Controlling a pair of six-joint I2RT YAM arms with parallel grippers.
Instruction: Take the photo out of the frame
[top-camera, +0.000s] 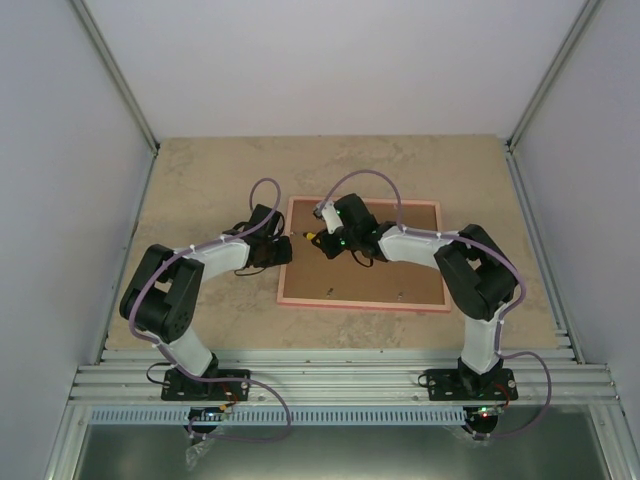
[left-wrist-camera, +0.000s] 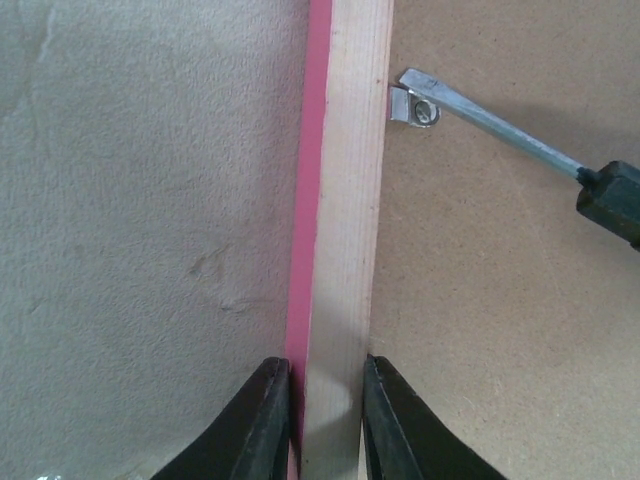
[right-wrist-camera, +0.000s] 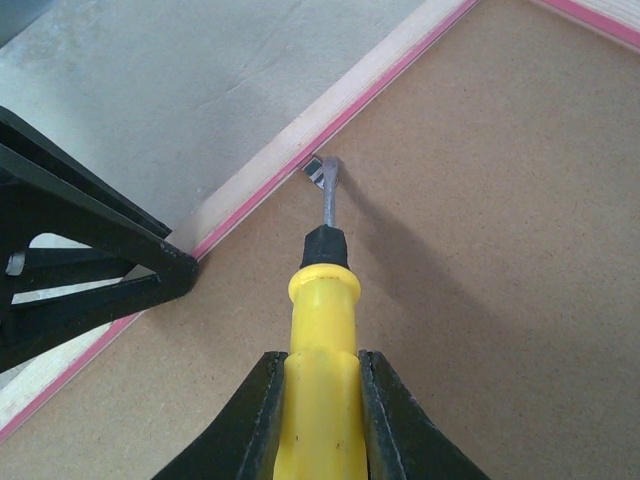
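The thin pink rectangular frame (top-camera: 360, 303) lay face down on the beige stone-pattern table (top-camera: 200, 180), brown fibreboard back (top-camera: 395, 280) uppermost. The left gripper (left-wrist-camera: 328, 375) was clamped across its left rail. The right gripper (right-wrist-camera: 322, 360) gripped a yellow-handled screwdriver (right-wrist-camera: 322, 300), its blade tip at a small metal retaining tab (left-wrist-camera: 415, 108) on that rail.

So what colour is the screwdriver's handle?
Yellow; the handle shows best in the right wrist view.

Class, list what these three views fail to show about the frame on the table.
- The photo: unseen in every view; the backing board covers the frame.
- The screwdriver handle's end: right wrist view, cut off by the bottom edge past the right gripper.
- Fasteners other than the clip at the blade: top view, too small to tell.
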